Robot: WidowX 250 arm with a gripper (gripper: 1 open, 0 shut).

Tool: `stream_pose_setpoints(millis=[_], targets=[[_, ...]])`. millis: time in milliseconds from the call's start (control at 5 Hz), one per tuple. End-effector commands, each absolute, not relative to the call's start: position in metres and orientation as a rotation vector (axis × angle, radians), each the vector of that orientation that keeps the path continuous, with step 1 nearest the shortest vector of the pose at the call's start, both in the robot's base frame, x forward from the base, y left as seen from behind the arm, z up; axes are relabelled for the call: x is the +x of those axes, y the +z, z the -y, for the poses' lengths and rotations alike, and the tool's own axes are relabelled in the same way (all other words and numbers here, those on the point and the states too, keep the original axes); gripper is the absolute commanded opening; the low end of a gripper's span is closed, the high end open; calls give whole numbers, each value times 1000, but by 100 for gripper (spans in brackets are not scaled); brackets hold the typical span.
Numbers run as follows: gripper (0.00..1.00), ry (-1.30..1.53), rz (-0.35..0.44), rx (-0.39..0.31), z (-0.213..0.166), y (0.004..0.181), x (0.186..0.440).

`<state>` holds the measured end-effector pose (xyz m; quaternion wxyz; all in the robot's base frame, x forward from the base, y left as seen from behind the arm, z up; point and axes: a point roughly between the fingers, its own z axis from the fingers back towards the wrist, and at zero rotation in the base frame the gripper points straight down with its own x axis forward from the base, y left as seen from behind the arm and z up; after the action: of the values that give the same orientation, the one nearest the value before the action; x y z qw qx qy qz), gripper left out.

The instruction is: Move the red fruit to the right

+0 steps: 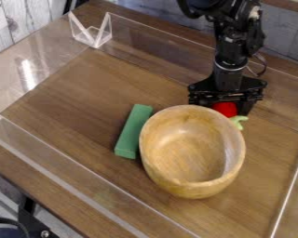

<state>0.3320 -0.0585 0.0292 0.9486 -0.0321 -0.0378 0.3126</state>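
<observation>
With the black metal claw (226, 96) seemingly pinching the small round red toy fruit (225, 110) at the round wooden bowl's (184, 167) one o'clock, the rightward move looks underway, calling next for more travel toward three o'clock.

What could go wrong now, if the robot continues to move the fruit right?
The fruit sits right at the rim of the bowl, so a low sideways move might push or tip the bowl. The jaws are around the fruit's upper part, and its round shape could let it slip and roll. Its leafy tip sticks out and may catch the bowl.
</observation>
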Motion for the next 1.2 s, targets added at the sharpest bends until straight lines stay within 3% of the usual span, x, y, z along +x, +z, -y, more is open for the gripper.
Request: stream_pose_setpoints(millis=[0, 1000], targets=[[0, 607, 121, -91, 71, 47, 334], [0, 386, 93, -89, 107, 48, 307]])
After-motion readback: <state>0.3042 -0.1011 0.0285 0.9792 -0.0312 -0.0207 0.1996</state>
